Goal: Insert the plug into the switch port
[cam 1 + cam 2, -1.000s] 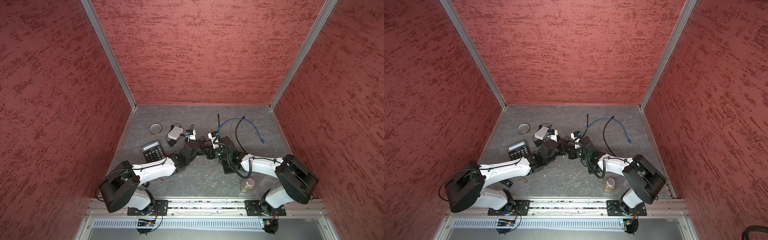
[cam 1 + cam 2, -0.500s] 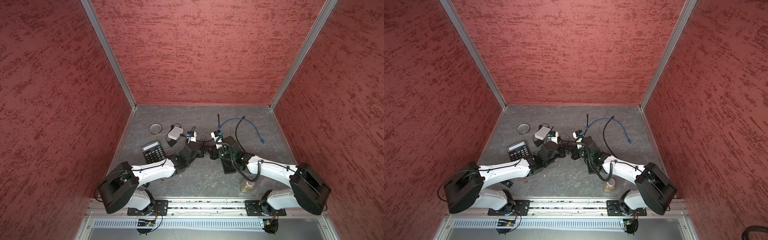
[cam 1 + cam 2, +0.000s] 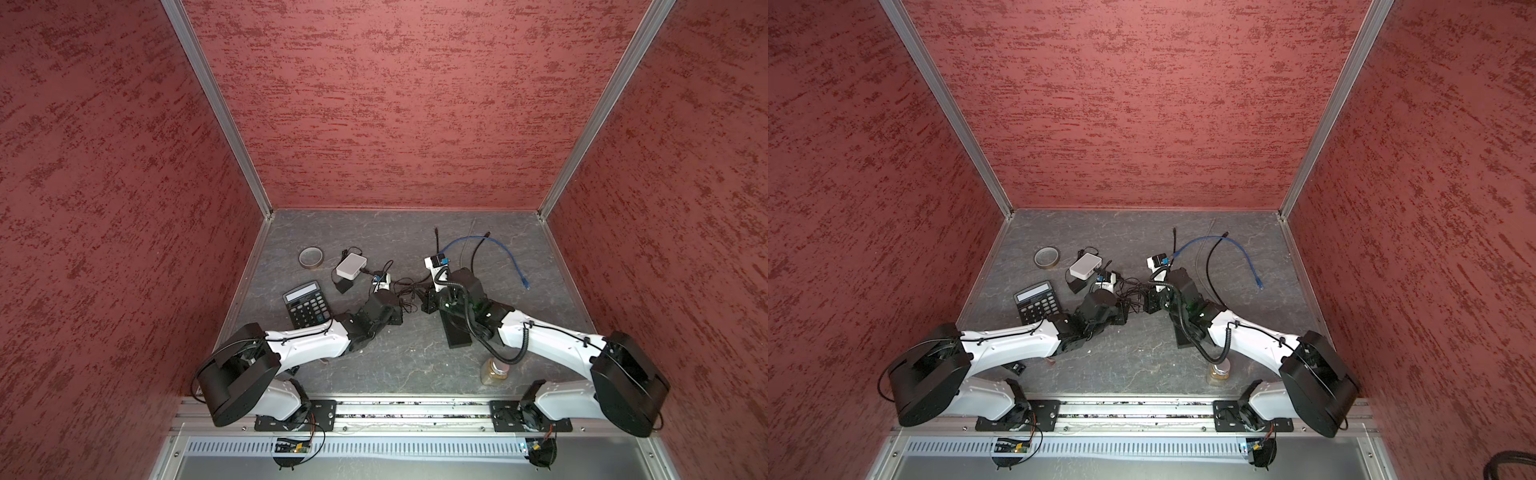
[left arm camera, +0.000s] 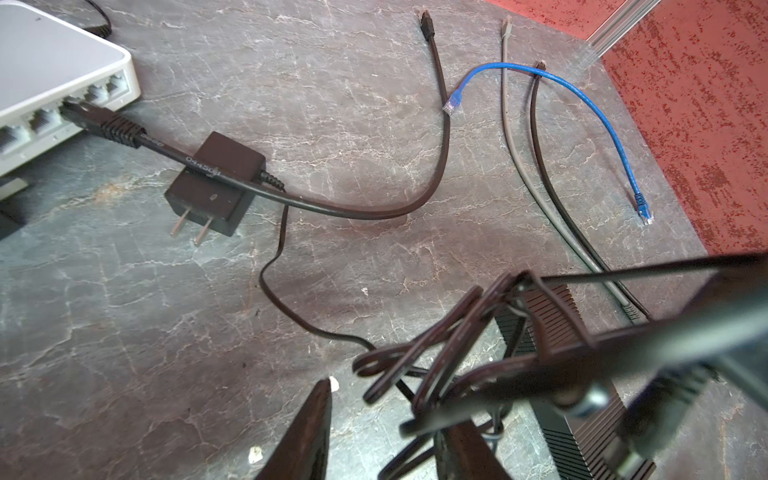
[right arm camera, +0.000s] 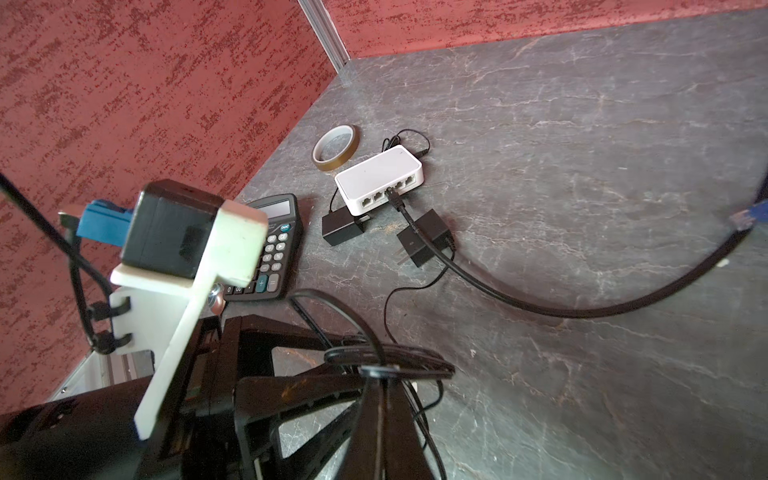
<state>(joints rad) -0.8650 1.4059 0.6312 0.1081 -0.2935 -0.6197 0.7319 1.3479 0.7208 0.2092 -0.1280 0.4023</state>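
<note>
Release on the left: left hand was clamped a second ago, and now its fingers stand partway apart. Loops of the cord coil run past the gap, but I don't see them pinched. Right hand is unchanged, closed on the cord coil, which looks lifted off the table. Right arm's elbow swung outward over the same second. Both hands remain close together mid-table.

Task thing: plug sits with its tip inside the middle port of the white switch. Its black cable trails over the power adapter and curves away across the table. Switch lies flat, well apart from both hands. Neither hand touches plug or cable.

Read: insertion looks done. Plug looks square in the port, not tilted, though I can't confirm the latch from these views. The left release looks like letting go of power-cord clutter, not of the plug.

Remaining, in my judgement: right hand drops the cord coil and both arms back off gently. The coil's tail leads to the power adapter under the black cable, so a tug there could disturb the plug.
</note>
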